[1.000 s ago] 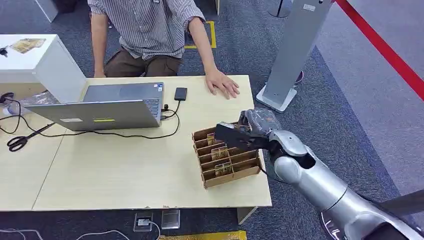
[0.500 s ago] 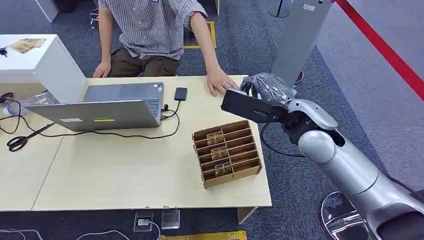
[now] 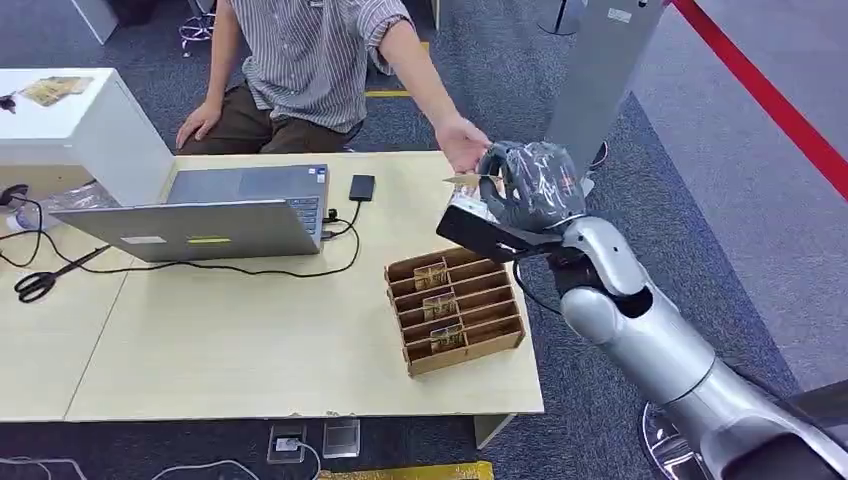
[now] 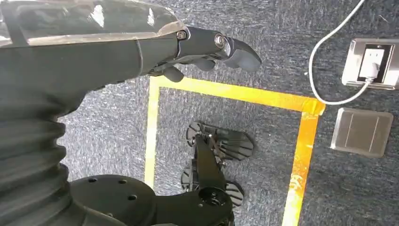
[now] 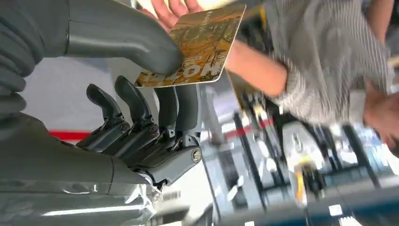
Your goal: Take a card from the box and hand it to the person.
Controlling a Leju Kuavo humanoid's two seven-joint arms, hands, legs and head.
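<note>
A: Right hand (image 3: 525, 190) pinches card (image 5: 197, 47), thumb against fingers (image 5: 176, 106), raised beyond the table's far right corner.
B: Presented toward person's hand (image 3: 462, 142). Left hand (image 4: 207, 47) open, holding nothing.

One laptop (image 3: 215, 213), one small black device, one slotted box (image 3: 455, 308), one held card (image 5: 197, 47), one scissors (image 3: 45, 279).

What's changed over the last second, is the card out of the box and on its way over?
Yes. The right hand has lifted from the box toward the person, and pinches a card between its thumb and fingers. The person's hand has left the table and reaches for the card. The box, laptop and small black device stayed put.
</note>
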